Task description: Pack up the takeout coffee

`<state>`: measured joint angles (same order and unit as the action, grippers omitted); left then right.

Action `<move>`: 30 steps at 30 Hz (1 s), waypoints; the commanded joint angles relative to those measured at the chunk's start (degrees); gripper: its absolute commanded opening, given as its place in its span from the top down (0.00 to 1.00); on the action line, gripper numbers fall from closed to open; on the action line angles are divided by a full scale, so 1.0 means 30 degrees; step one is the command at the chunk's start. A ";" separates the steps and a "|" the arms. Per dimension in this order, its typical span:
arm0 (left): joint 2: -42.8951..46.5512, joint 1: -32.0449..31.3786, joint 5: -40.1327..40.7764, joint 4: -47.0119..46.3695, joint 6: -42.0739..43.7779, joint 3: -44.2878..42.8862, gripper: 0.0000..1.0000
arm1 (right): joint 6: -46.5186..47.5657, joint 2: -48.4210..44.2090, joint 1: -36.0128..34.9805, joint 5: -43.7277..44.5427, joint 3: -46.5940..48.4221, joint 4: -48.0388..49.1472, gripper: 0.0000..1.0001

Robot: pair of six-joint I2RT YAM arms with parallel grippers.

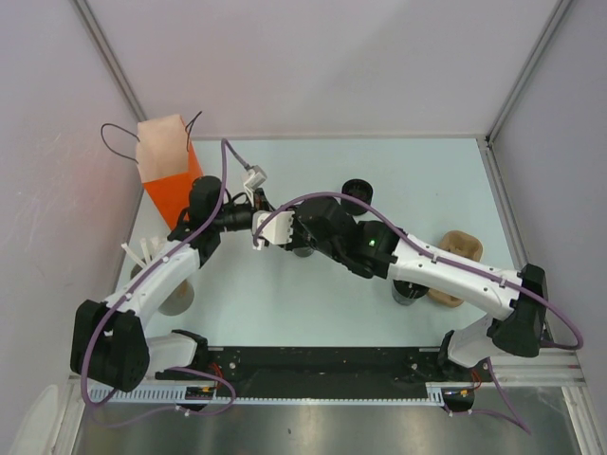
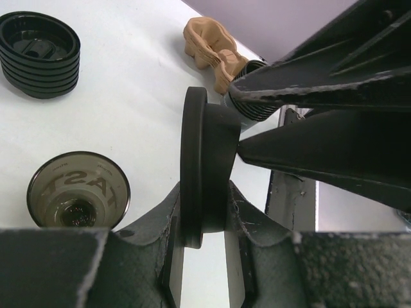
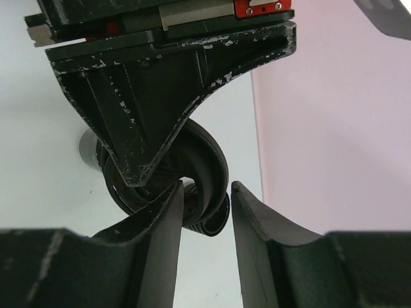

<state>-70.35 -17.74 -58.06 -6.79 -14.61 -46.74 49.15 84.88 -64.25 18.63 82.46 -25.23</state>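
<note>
Your left gripper (image 2: 204,192) pinches the coffee lid (image 2: 192,147) on edge, in the air over mid-table. Facing it, the right gripper (image 3: 207,189) has its jaws drawn narrow on either side of the lid's lower rim; you cannot tell whether both pads press. At far left stands the orange bag (image 1: 171,185). The brown holder (image 2: 215,48) lies to the right, with a dark cup (image 1: 408,292) just beside it, half hidden under the right arm. A lid stack (image 2: 40,54) sits apart, and an open cup (image 2: 77,189) stands upright below the held lid.
</note>
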 commanded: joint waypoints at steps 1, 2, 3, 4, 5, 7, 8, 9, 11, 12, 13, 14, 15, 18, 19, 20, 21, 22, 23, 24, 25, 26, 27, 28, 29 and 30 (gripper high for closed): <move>0.0773 0.0082 -0.0655 -0.0873 -0.0461 0.0112 1.00 | 0.0406 0.0475 0.0176 0.0410 0.0083 0.0735 0.60; 0.0773 0.0082 -0.0684 -0.0902 -0.0462 0.0112 1.00 | 0.0405 0.0505 0.0263 0.0410 0.0083 0.0735 0.60; 0.0802 0.0082 -0.0772 -0.0902 -0.0491 0.0112 1.00 | 0.0434 0.0534 0.0380 0.0410 0.0083 0.0823 0.60; 0.0831 0.0082 -0.0802 -0.0902 -0.0520 0.0112 1.00 | 0.0435 0.0592 0.0468 0.0352 0.0083 0.0910 0.60; 0.0832 0.0082 -0.0802 -0.0902 -0.0520 0.0141 1.00 | 0.0464 0.0622 0.0556 0.0351 0.0054 0.0969 0.60; 0.0861 0.0082 -0.0773 -0.0989 -0.0520 0.0199 1.00 | 0.0581 0.0710 0.0732 0.0584 0.0054 0.1262 0.60; 0.0919 0.0082 -0.0802 -0.0990 -0.0491 0.0199 1.00 | 0.0581 0.0739 0.0820 0.0615 0.0054 0.1350 0.61; 0.0920 0.0082 -0.0831 -0.1019 -0.0491 0.0228 1.00 | 0.0581 0.0797 0.0820 0.0615 0.0083 0.1409 0.62; 0.1007 0.0082 -0.0831 -0.1048 -0.0491 0.0258 1.00 | 0.0581 0.0740 0.0908 0.0441 0.0083 0.1410 0.66; 0.0978 0.0082 -0.0831 -0.1077 -0.0491 0.0287 1.00 | 0.0552 0.0739 0.0966 0.0323 0.0054 0.1438 0.68; 0.1007 0.0082 -0.0831 -0.1078 -0.0491 0.0287 1.00 | 0.0523 0.0710 0.0967 0.0206 0.0054 0.1468 0.72; 0.0978 0.0053 -0.0860 -0.1078 -0.0491 0.0287 1.00 | 0.0523 0.0739 0.0938 0.0234 0.0054 0.1526 0.73; 0.0978 0.0082 -0.0861 -0.1107 -0.0491 0.0258 1.00 | 0.0494 0.0739 0.0967 0.0205 0.0054 0.1527 0.75; 0.0949 0.0082 -0.0861 -0.1078 -0.0462 0.0258 1.00 | 0.0523 0.0769 0.0938 0.0088 0.0083 0.1468 0.79; 0.0949 0.0082 -0.0832 -0.1078 -0.0462 0.0258 0.99 | 0.0523 0.0798 0.0967 0.0059 0.0054 0.1468 0.81; 0.0949 0.0082 -0.0860 -0.1078 -0.0433 0.0258 0.99 | 0.0523 0.0769 0.0938 0.0030 0.0054 0.1381 0.81; 0.0978 0.0082 -0.0832 -0.1049 -0.0374 0.0229 0.99 | 0.0523 0.0798 0.0938 0.0029 0.0054 0.1351 0.82; 0.0920 0.0082 -0.0831 -0.1048 -0.0374 0.0229 0.99 | 0.0494 0.0798 0.0909 0.0029 0.0054 0.1351 0.88; 0.0949 0.0082 -0.0831 -0.1019 -0.0345 0.0229 0.99 | 0.0464 0.0798 0.0850 0.0029 0.0054 0.1322 0.91; 0.0920 0.0053 -0.0802 -0.1048 -0.0344 0.0229 0.97 | 0.0493 0.0798 0.0850 0.0029 0.0054 0.1292 0.92; 0.0920 0.0082 -0.0802 -0.1048 -0.0344 0.0200 0.96 | 0.0464 0.0798 0.0850 0.0000 0.0054 0.1292 0.97; 0.0920 0.0082 -0.0773 -0.1048 -0.0344 0.0199 0.95 | 0.0435 0.0769 0.0850 -0.0029 0.0054 0.1263 0.99; 0.0978 0.0082 -0.0773 -0.1048 -0.0344 0.0199 0.92 | 0.0406 0.0769 0.0821 -0.0029 0.0054 0.1234 1.00; 0.1007 0.0082 -0.0773 -0.1048 -0.0344 0.0199 0.91 | 0.0376 0.0798 0.0849 -0.0087 0.0054 0.1205 1.00; 0.1036 0.0082 -0.0773 -0.1048 -0.0344 0.0199 0.88 | 0.0347 0.0798 0.0850 -0.0088 0.0054 0.1204 1.00; 0.1037 0.0082 -0.0744 -0.1019 -0.0286 0.0199 0.85 | 0.0289 0.0769 0.0850 -0.0117 0.0083 0.1204 1.00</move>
<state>-69.60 -17.32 -57.60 -8.45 -15.07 -46.09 50.22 86.74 -62.13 18.11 82.37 -23.77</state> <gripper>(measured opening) 0.298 0.022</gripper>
